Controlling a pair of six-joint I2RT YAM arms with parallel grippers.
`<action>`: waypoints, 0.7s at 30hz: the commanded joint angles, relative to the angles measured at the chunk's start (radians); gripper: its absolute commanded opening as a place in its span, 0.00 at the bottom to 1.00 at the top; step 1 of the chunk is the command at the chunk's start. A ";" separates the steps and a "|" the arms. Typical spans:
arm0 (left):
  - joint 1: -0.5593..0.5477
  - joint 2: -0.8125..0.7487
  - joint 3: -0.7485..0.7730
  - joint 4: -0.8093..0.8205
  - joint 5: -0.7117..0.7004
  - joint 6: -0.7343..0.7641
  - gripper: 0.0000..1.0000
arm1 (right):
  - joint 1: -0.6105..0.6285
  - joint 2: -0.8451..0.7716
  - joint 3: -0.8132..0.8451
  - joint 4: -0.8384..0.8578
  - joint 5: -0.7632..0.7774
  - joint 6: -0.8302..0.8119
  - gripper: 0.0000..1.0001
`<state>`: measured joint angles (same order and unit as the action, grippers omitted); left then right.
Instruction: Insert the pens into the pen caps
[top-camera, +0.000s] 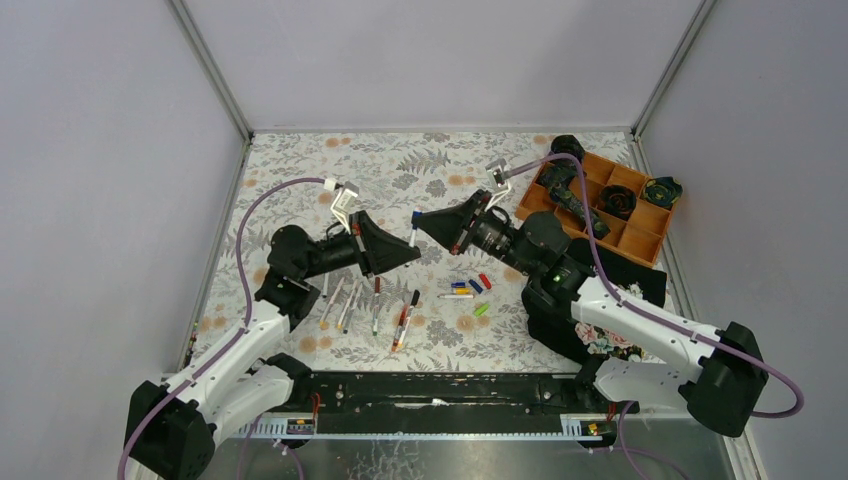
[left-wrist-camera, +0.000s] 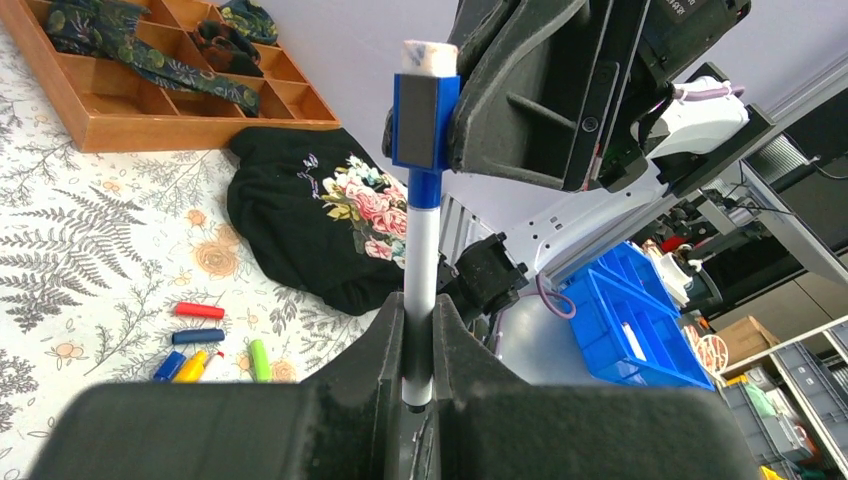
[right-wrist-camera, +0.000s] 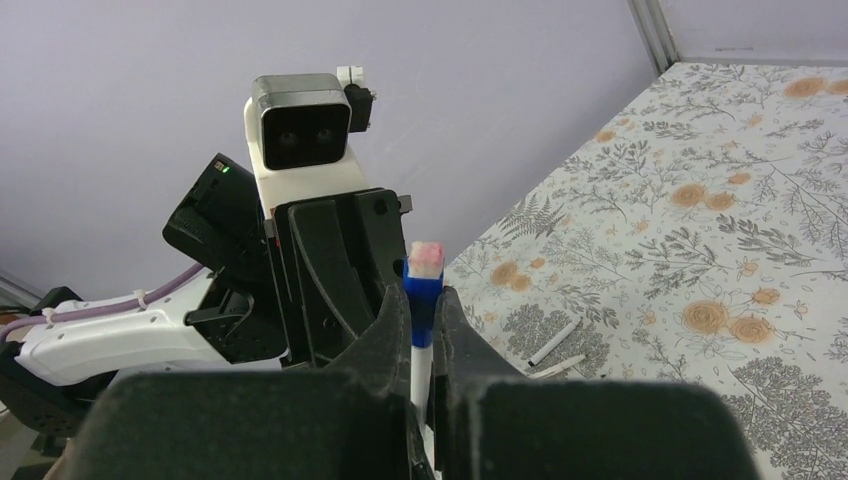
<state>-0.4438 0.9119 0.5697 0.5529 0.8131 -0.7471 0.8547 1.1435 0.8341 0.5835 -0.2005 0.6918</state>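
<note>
Between the two grippers a pen (left-wrist-camera: 421, 250) with a pale grey barrel is held roughly level above the table, and a blue pen cap (left-wrist-camera: 425, 120) sits on its far end. My left gripper (left-wrist-camera: 418, 310) is shut on the barrel. My right gripper (right-wrist-camera: 422, 300) is shut on the blue cap (right-wrist-camera: 424, 288). In the top view the two meet at mid-table, left gripper (top-camera: 408, 252) and right gripper (top-camera: 420, 222). Several loose pens (top-camera: 376, 305) lie below the left arm. Red (top-camera: 485, 281), blue (top-camera: 475, 286) and green (top-camera: 481, 310) caps lie to their right.
A wooden compartment tray (top-camera: 652, 242) with dark rolled cloths stands at the back right. A black floral cloth (left-wrist-camera: 320, 220) lies under the right arm. Several pens (right-wrist-camera: 553, 342) lie on the patterned cover. Grey walls close in both sides.
</note>
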 joint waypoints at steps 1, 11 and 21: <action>0.016 -0.001 0.045 0.136 -0.123 -0.019 0.00 | 0.075 -0.013 -0.062 -0.103 -0.109 0.031 0.00; 0.017 -0.010 0.088 0.061 -0.141 0.061 0.00 | 0.121 -0.008 -0.102 -0.218 -0.129 0.105 0.00; 0.018 0.006 0.107 0.076 -0.169 0.089 0.00 | 0.239 0.027 -0.121 -0.305 -0.021 0.184 0.00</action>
<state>-0.4461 0.9131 0.5743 0.4232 0.8371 -0.6903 0.9455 1.1347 0.7803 0.5293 0.0029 0.8028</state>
